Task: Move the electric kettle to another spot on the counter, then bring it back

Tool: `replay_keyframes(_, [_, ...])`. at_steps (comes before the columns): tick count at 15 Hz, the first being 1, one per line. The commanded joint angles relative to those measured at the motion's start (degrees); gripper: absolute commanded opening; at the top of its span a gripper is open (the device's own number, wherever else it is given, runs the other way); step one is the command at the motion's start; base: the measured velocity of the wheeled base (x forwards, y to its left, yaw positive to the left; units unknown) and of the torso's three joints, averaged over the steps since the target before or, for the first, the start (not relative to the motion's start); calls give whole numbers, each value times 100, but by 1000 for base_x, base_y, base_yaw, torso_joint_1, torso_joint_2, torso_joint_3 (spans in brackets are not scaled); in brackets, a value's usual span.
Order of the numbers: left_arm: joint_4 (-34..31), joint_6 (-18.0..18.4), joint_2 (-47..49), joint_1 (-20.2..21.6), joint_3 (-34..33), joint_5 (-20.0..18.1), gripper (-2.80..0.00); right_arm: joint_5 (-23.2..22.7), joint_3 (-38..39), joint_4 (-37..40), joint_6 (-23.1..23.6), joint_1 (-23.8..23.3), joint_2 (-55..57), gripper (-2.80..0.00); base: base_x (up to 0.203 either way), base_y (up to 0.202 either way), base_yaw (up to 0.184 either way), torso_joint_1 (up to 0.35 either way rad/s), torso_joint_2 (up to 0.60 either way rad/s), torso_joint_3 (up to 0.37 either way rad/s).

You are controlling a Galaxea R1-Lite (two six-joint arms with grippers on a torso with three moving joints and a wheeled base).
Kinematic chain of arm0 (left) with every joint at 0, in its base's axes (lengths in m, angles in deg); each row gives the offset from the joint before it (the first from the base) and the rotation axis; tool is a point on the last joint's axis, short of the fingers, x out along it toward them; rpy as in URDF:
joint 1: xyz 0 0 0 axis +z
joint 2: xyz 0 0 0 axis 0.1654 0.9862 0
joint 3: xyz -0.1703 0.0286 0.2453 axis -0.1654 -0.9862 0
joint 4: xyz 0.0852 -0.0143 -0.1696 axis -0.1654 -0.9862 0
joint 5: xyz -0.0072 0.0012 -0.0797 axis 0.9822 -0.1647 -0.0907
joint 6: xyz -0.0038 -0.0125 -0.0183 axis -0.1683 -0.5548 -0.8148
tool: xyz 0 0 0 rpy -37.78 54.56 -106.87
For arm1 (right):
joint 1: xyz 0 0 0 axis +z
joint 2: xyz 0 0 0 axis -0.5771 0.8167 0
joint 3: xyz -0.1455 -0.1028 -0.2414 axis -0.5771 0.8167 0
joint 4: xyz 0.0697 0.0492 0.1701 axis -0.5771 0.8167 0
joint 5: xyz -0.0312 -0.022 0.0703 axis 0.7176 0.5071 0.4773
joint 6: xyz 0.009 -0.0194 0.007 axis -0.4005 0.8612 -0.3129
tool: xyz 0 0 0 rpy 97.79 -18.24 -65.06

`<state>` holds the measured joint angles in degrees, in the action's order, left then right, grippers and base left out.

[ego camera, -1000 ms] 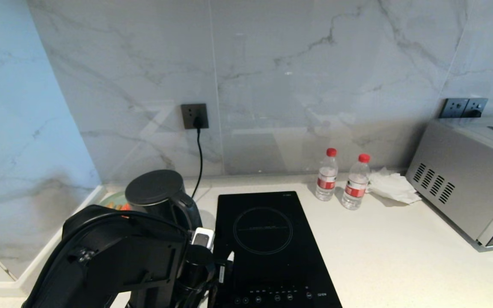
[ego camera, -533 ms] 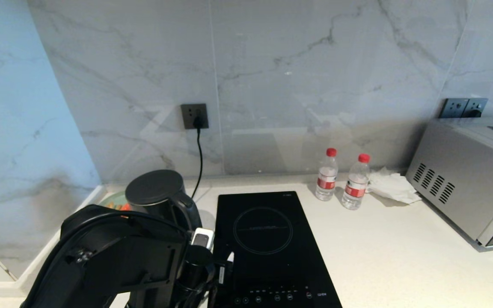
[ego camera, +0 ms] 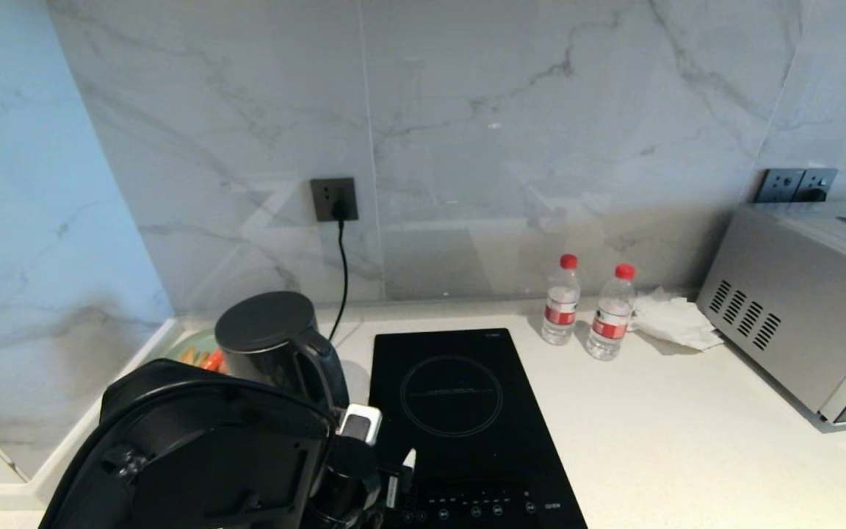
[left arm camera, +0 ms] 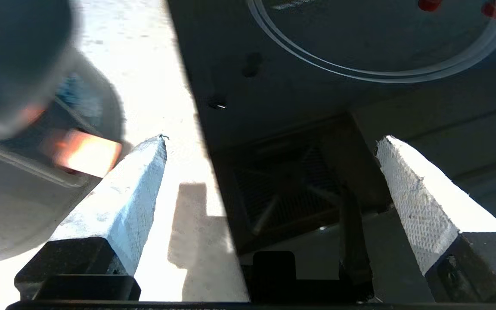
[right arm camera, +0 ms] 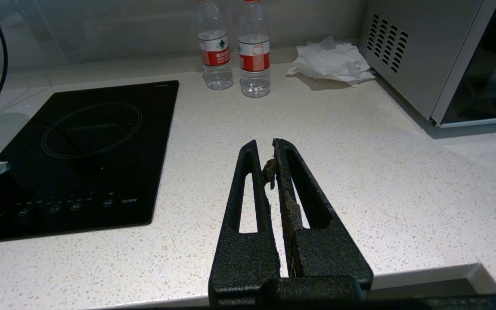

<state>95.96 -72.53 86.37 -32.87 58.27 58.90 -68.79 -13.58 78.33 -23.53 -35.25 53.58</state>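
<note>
Left arm [ego camera: 217,448] now further right.

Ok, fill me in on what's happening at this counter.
The robot's left hand is open and empty, low over the counter at the near left edge of the hob, beside the kettle. The kettle stands at the back left and is not held. The right hand is shut and idle above the counter's front edge.

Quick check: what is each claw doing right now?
Left claw: open, empty, over the hob's left edge beside the kettle.
Right claw: closed, empty.
</note>
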Motion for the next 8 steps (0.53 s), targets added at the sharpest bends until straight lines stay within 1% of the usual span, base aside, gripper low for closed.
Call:
replay_keyframes(1, [54, -4, -34, -91, -123, 5, 0, 0, 0, 1, 0, 0, 0, -280, 0, 0, 0, 0, 0, 0])
replay_keyframes(4, [54, 81, 31, -103, -312, -67, 0, 0, 0, 1, 0, -9, 0, -280, 0, 0, 0, 0, 0, 0])
replay_keyframes(6, [54, 267, 165, -71, -230, -65, 0, 0, 0, 1, 0, 0, 0, -280, 0, 0, 0, 0, 0, 0])
replay_keyframes(8, [54, 464, 359, -49, 4, -13, 0, 0, -7, 1, 0, 0, 0, -280, 0, 0, 0, 0, 0, 0])
